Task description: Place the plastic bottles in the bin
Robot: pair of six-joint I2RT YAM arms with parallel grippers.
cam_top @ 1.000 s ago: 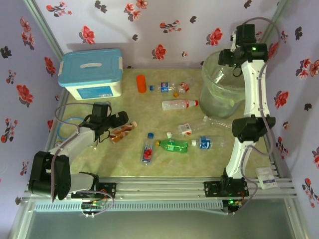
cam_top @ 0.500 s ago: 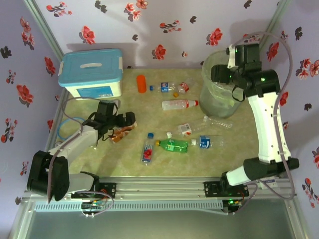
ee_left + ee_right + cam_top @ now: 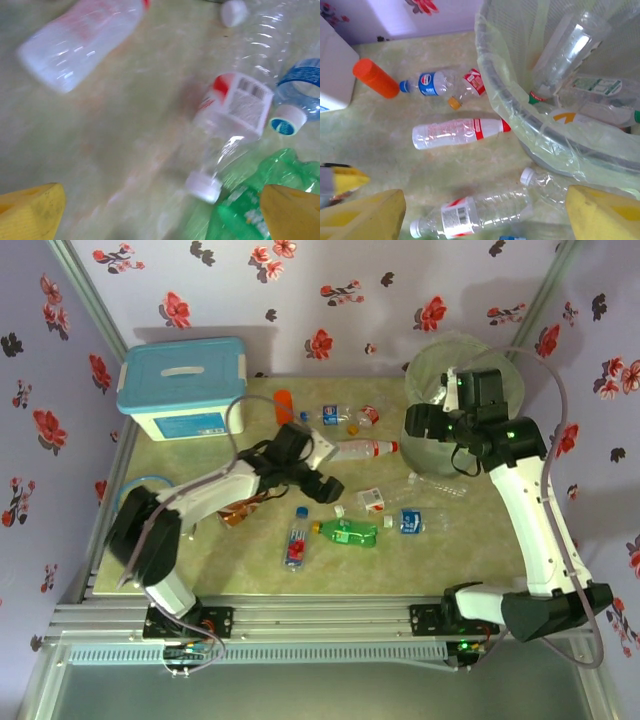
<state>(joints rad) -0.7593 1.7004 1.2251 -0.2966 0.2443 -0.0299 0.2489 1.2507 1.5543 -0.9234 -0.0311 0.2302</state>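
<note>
Now: right gripper (image 3: 485,210) at the bin (image 3: 517,112) rim, fingers spread, empty; left gripper (image 3: 162,210), fingers released wide, over a clear bottle (image 3: 235,105) near the bin. We judge it is set to straddle it.

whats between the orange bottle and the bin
In the right wrist view, a blue-labelled bottle and a crumpled red-labelled bottle lie between the orange bottle and the bin.

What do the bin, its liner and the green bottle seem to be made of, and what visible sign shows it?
The bin: probably rigid translucent plastic; its pale wall looks partly see-through. Its liner: thin glossy film, wrinkled and folded over the rim. The green bottle: shiny tinted see-through plastic, seemingly thin, as it looks crumpled.
</note>
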